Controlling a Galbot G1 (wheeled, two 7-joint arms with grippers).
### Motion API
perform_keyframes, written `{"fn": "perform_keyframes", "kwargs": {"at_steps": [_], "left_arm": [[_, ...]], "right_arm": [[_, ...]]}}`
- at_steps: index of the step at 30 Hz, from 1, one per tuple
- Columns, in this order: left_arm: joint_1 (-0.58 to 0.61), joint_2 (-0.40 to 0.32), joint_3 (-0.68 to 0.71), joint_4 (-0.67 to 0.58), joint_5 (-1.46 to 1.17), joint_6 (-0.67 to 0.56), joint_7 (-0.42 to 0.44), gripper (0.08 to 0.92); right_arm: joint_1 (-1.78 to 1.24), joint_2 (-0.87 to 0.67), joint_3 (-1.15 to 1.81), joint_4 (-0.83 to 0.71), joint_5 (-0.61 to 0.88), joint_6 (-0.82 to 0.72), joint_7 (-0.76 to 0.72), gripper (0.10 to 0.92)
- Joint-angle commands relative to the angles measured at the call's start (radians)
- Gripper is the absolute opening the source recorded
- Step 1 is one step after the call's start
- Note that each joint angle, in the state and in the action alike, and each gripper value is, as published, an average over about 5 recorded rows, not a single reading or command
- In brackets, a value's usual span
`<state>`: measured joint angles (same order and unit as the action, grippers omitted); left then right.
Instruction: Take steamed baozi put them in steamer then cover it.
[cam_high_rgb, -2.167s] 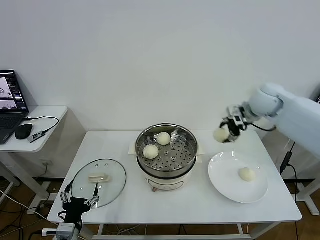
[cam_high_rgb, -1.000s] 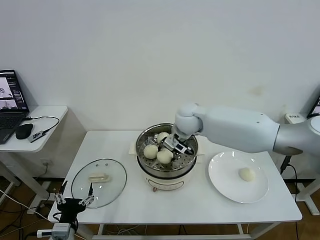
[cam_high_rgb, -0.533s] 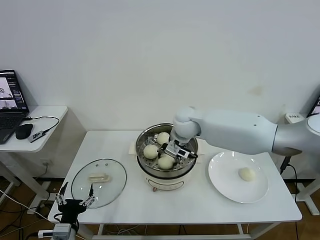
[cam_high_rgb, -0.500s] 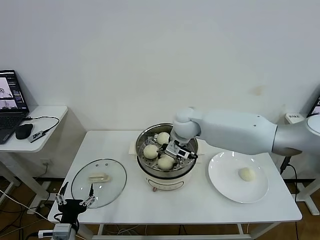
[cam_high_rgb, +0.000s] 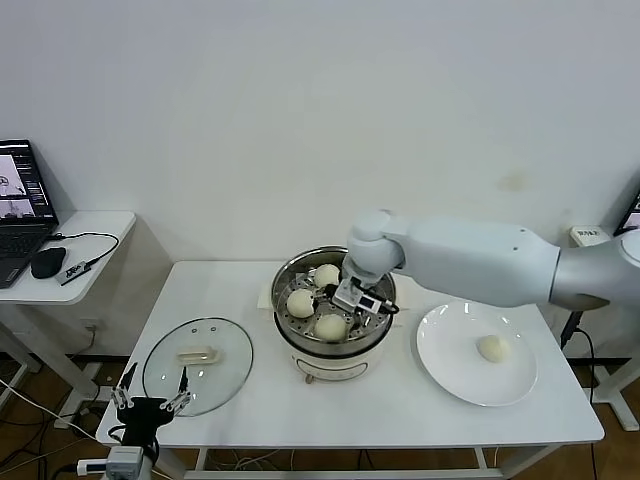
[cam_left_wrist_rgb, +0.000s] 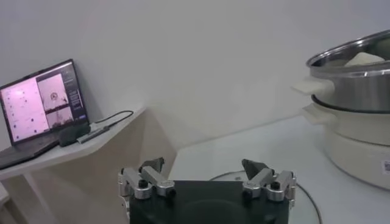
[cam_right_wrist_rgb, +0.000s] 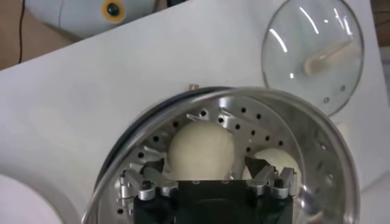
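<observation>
Presently three steamed baozi (cam_high_rgb: 331, 326) are seated in the steamer (cam_high_rgb: 333, 349); the right pincer (cam_high_rgb: 352, 298) is spread open just above them. One baozi (cam_high_rgb: 493, 348) is left on the plate (cam_high_rgb: 450, 375) beside the steamer, nearer the right arm. Left pincer (cam_high_rgb: 150, 404) is parked open by the cover (cam_high_rgb: 196, 365).

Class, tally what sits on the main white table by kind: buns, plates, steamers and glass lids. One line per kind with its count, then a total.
Buns: 4, with three in the steamer and one on the plate
Plates: 1
Steamers: 1
Glass lids: 1
Total: 7
</observation>
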<state>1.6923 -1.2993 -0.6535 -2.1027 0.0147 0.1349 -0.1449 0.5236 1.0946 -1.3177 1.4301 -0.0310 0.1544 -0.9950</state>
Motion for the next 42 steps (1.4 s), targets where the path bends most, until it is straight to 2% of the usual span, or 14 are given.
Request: {"fn": "perform_keyframes", "kwargs": {"at_steps": [1,6,9,14,17,25,30,35,42], "left_arm": [[-0.003,0.004,0.003,-0.001,0.001,0.001,0.0,0.823],[-0.01,0.015,0.006,-0.001,0.003,0.001,0.0,0.823],[-0.011,0.024,0.005,-0.002,0.001,0.0,0.001,0.823],[-0.015,0.038,0.009,-0.004,-0.001,0.002,0.001,0.823],[-0.018,0.045,0.015,-0.007,-0.001,0.002,0.002,0.823],[-0.023,0.059,0.029,-0.005,-0.001,0.003,0.003,0.823],[-0.027,0.06,0.035,-0.002,0.0,0.004,0.003,0.823],[-0.023,0.059,0.039,-0.006,0.004,0.005,0.003,0.823],[-0.014,0.06,0.036,-0.009,0.009,0.006,0.003,0.823]], "right_arm": [[0.046,-0.055,0.049,-0.003,0.019,-0.006,0.0,0.823],[0.075,-0.138,0.092,-0.012,0.052,-0.109,-0.013,0.823],[0.089,-0.203,0.109,0.006,0.07,-0.229,-0.03,0.823],[0.093,-0.346,0.122,0.062,0.112,-0.424,-0.055,0.823],[0.062,-0.448,0.146,0.09,0.125,-0.471,-0.059,0.823],[-0.116,-0.686,0.246,0.133,0.069,-0.465,-0.075,0.823],[-0.334,-0.776,0.429,0.133,-0.018,-0.437,-0.085,0.823],[-0.657,-0.794,0.707,0.058,-0.114,-0.409,-0.082,0.823],[-0.897,-0.739,0.921,-0.055,-0.207,-0.352,-0.081,0.823]]}}
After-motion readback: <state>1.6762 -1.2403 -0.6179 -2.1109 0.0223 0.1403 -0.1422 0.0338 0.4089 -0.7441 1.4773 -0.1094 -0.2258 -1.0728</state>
